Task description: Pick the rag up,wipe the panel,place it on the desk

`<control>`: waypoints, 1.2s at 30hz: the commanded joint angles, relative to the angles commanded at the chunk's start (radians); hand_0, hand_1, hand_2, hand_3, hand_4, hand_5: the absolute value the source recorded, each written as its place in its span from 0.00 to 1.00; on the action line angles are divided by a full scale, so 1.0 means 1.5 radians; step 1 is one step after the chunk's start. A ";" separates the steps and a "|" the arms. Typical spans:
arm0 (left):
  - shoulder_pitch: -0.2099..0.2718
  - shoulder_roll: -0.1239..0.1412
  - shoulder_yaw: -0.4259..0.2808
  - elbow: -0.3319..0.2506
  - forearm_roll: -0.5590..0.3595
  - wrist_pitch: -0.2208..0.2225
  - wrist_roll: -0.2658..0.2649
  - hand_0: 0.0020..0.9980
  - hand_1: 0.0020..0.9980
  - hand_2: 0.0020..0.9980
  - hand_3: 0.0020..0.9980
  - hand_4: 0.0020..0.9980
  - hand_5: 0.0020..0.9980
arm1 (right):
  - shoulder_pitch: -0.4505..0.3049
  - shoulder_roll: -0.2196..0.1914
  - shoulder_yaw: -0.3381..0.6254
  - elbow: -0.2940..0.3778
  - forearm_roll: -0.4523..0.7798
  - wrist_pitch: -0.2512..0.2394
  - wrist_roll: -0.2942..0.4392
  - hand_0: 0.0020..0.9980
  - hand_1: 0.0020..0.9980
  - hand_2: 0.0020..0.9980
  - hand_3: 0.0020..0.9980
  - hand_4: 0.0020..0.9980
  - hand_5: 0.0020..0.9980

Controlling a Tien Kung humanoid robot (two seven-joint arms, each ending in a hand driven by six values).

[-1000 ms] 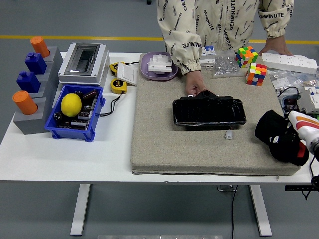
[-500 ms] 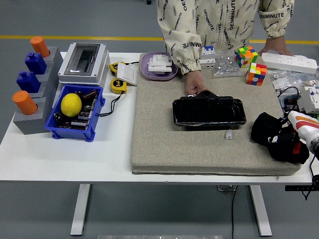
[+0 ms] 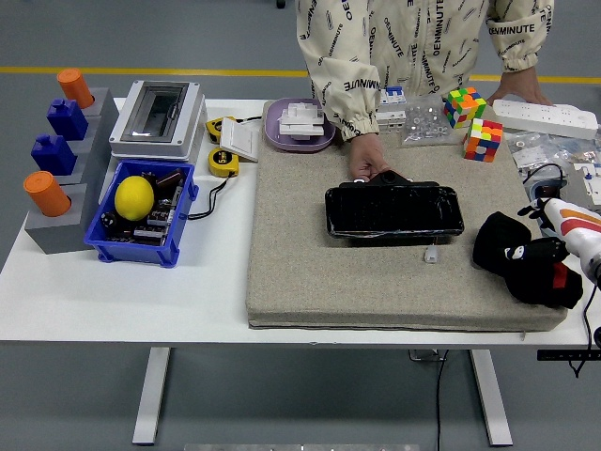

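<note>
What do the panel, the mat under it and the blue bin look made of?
Panel: glossy black, glass or hard plastic, judging by its reflections. Mat: coarse beige woven fabric, matte, likely over padding given its thick edge. Blue bin: moulded plastic, smooth with a slight sheen.

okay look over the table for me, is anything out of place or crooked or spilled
Nothing looks spilled or damaged. The black panel lies flat on the grey mat, steadied at its far edge by a person's hand. The right hand is at the mat's right end on the black rag. A small pale piece sits loose just before the panel.
</note>
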 joint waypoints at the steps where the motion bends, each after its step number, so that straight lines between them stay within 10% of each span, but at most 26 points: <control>1: 0.000 0.000 0.000 0.000 0.000 0.000 0.000 0.65 0.66 0.70 0.58 0.68 0.45 | -0.001 -0.001 0.002 0.002 0.002 0.002 0.002 0.83 0.75 0.83 0.85 1.00 0.53; 6: 0.001 -0.001 -0.002 0.000 0.001 0.000 0.000 0.65 0.66 0.70 0.58 0.68 0.45 | -0.014 -0.005 0.032 0.022 0.028 0.037 0.026 0.83 0.75 0.83 0.85 1.00 0.53; 7: 0.001 -0.001 -0.002 0.001 0.000 0.000 0.000 0.65 0.66 0.70 0.58 0.68 0.45 | -0.017 -0.006 0.040 0.028 0.039 0.047 0.033 1.00 0.95 1.00 1.00 1.00 0.68; 8: 0.001 -0.001 -0.003 0.001 0.000 0.000 0.000 0.65 0.66 0.70 0.58 0.68 0.45 | -0.020 -0.007 0.047 0.032 0.051 0.049 0.039 1.00 0.95 1.00 1.00 1.00 0.68; 17: 0.002 0.000 0.000 0.000 0.002 0.000 0.000 0.65 0.66 0.70 0.58 0.68 0.45 | -0.064 0.002 0.146 0.044 0.288 -0.137 0.254 1.00 0.96 1.00 1.00 1.00 0.88; 23: 0.002 0.000 0.003 0.000 0.000 0.000 0.000 0.65 0.66 0.70 0.58 0.68 0.45 | -0.089 0.009 0.224 0.041 0.453 -0.068 0.384 1.00 0.98 0.97 1.00 1.00 1.00; 36: 0.003 0.000 0.008 0.000 -0.001 0.000 0.000 0.65 0.66 0.70 0.58 0.68 0.45 | -0.093 0.026 0.293 -0.041 0.817 -0.001 0.376 1.00 0.96 0.97 1.00 1.00 1.00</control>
